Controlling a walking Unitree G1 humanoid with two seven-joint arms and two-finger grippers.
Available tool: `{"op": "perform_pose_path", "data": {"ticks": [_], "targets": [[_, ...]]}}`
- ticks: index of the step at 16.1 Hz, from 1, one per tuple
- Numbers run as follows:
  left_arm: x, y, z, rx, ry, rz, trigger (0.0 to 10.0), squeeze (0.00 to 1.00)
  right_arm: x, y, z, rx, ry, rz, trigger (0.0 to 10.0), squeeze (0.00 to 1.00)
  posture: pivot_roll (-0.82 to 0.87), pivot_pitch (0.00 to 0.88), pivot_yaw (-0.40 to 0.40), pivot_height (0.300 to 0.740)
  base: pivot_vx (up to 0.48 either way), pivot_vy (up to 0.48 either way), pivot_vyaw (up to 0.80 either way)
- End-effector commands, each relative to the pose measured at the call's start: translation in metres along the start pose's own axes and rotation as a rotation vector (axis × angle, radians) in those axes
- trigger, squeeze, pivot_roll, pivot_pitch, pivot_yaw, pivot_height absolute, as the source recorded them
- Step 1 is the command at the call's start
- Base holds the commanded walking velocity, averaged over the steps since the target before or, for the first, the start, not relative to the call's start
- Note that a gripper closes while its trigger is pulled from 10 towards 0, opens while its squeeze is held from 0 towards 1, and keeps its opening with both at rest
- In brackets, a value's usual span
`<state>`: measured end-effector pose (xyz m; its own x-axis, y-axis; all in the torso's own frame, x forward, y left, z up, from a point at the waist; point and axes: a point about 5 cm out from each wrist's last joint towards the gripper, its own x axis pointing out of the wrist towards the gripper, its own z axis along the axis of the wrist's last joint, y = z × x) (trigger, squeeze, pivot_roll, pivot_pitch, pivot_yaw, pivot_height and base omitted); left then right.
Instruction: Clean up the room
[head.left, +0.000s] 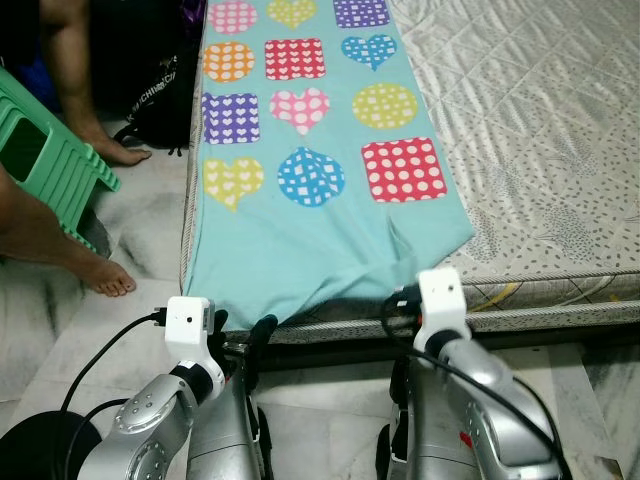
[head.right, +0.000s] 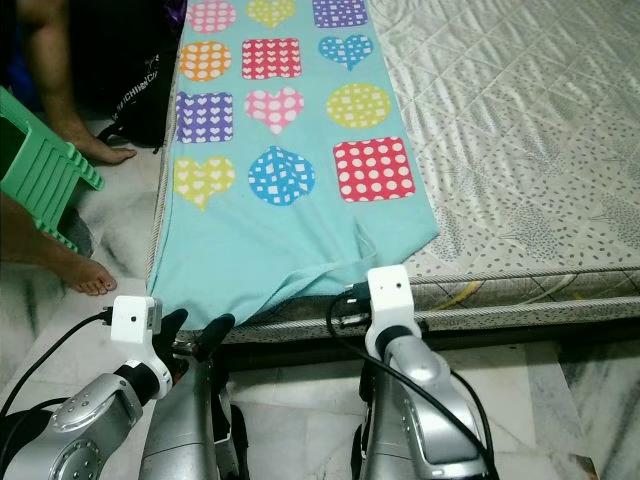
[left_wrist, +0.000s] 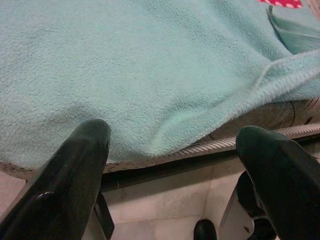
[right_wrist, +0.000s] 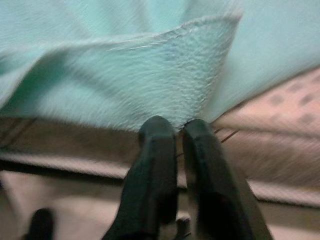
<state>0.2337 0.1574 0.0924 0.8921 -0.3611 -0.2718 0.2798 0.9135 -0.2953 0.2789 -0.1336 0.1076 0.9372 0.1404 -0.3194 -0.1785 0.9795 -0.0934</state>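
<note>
- Step in hand, judged: straightening the blanket (head.left: 320, 220) on the bed (head.left: 540, 150).
- Right claw (right_wrist: 174, 131): pinched narrow on the blanket hem.
- Left claw (left_wrist: 172, 142): wide, empty, at the hem.
- Next: left claw must close on the edge.

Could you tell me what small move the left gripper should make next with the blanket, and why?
Probably ease the left gripper forward and close on the blanket's near hem: its fingers are open just short of the edge, while the right gripper looks shut at the same hem.

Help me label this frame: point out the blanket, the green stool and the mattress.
blanket (head.left: 300, 250): left eye view, plain teal part near its lower edge.
green stool (head.left: 55, 165): left eye view, slatted side.
mattress (head.left: 540, 150): left eye view, bare quilted top.
</note>
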Motion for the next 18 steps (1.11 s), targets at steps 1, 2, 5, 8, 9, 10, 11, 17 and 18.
{"op": "perform_pose_path", "data": {"ticks": [1, 2, 5, 8, 9, 10, 11, 17, 18], "targets": [[-0.004, 0.005, -0.008, -0.004, 0.040, 0.014, 10.0, 0.00, 0.001, -0.005, 0.000, -0.040, -0.020, -0.038, 10.0, 1.00, -0.02, 0.236, 0.054, 0.551, 0.000, 0.000, 0.00], [-0.004, 0.005, -0.008, -0.003, 0.040, 0.016, 10.0, 0.00, 0.004, -0.009, 0.006, -0.053, -0.045, -0.068, 10.0, 1.00, -0.02, 0.235, 0.054, 0.551, 0.000, 0.000, 0.00], [-0.003, 0.005, -0.005, 0.005, 0.032, 0.011, 10.0, 0.00, 0.012, -0.019, 0.024, -0.084, -0.118, -0.127, 10.0, 1.00, -0.02, 0.227, 0.054, 0.551, 0.000, 0.000, 0.00], [-0.002, 0.005, -0.002, 0.009, 0.021, 0.010, 10.0, 0.00, 0.017, -0.013, 0.031, -0.069, -0.152, -0.098, 10.0, 1.00, -0.02, 0.222, 0.052, 0.551, 0.000, 0.000, 0.00], [-0.001, 0.006, -0.002, 0.010, 0.019, 0.011, 10.0, 0.00, 0.019, -0.008, 0.032, -0.062, -0.156, -0.081, 10.0, 1.00, -0.03, 0.218, 0.054, 0.551, 0.000, 0.000, 0.00], [0.000, 0.005, -0.002, 0.009, 0.015, 0.011, 10.0, 0.00, 0.022, 0.001, 0.031, -0.052, -0.162, -0.060, 10.0, 1.00, -0.03, 0.216, 0.056, 0.551, 0.000, 0.000, 0.00], [0.002, 0.005, -0.002, 0.010, 0.014, 0.010, 10.0, 0.00, 0.024, 0.006, 0.030, -0.048, -0.161, -0.059, 10.0, 1.00, -0.04, 0.216, 0.060, 0.551, 0.000, 0.000, 0.00], [0.010, -0.007, 0.000, 0.021, 0.009, -0.032, 10.0, 0.00, 0.059, 0.048, 0.021, -0.032, -0.097, -0.094, 10.0, 0.65, -0.01, 0.214, 0.071, 0.551, 0.000, 0.000, 0.00], [0.010, -0.007, 0.000, 0.022, 0.009, -0.035, 10.0, 0.00, 0.064, 0.054, 0.024, -0.044, -0.105, -0.089, 10.0, 0.00, -0.01, 0.214, 0.071, 0.551, 0.000, 0.000, 0.00]]}}
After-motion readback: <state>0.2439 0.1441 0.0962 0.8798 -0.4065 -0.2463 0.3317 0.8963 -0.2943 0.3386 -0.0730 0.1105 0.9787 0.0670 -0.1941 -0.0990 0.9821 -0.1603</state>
